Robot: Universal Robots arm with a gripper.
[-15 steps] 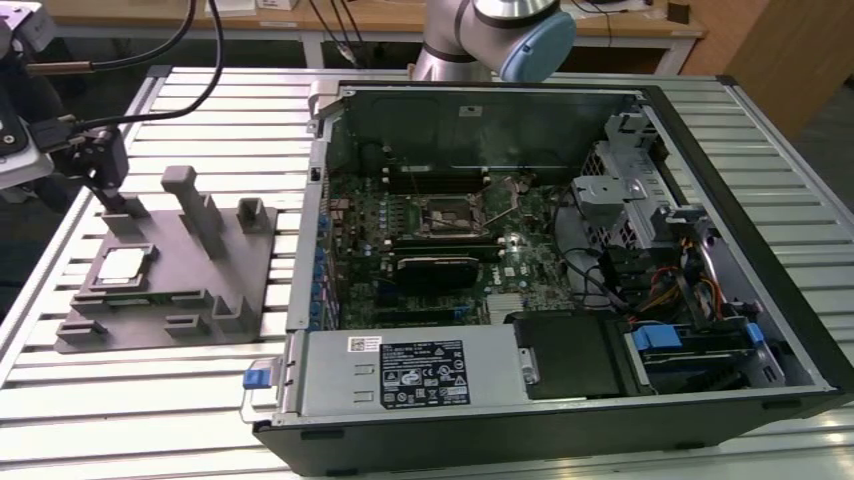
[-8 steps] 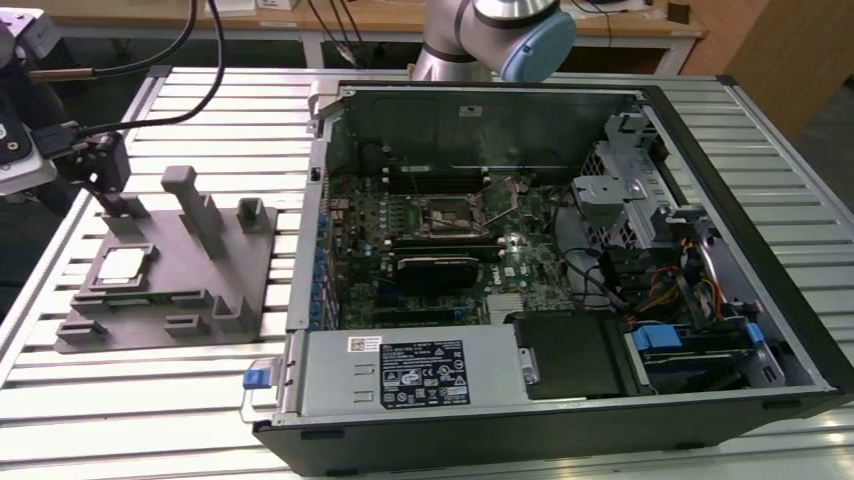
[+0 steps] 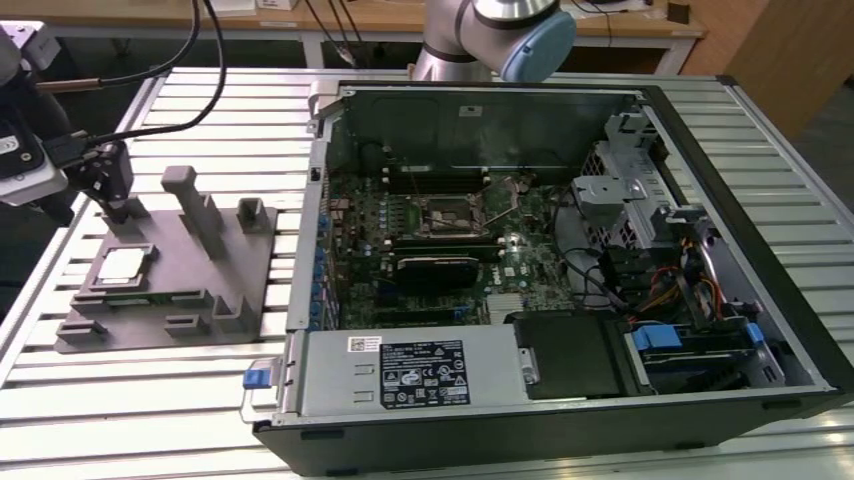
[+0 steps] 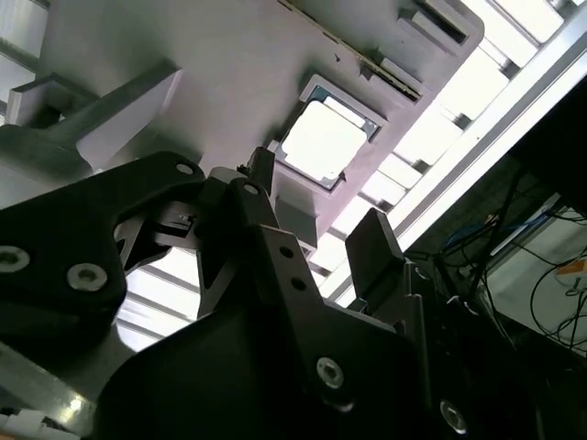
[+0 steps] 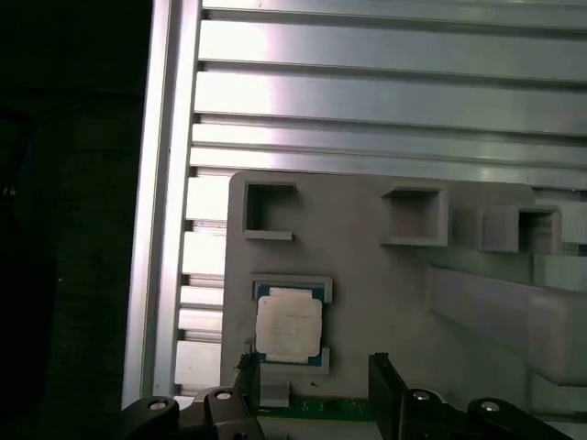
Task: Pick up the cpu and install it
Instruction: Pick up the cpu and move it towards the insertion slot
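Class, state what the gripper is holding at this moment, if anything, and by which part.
Nothing. The open gripper is near the cpu, which lies in the grey fixture.

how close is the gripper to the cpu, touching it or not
Apart. In the exterior view, bare grey fixture shows between the cpu, lying in its pocket, and the tips of the open gripper.

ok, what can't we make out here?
The cpu top: washed out by glare in the second wrist view.
The socket: too small in the exterior view to tell whether it is empty.
The fingers: cut off by the picture's edge in the first wrist view, so their roots are unseen.
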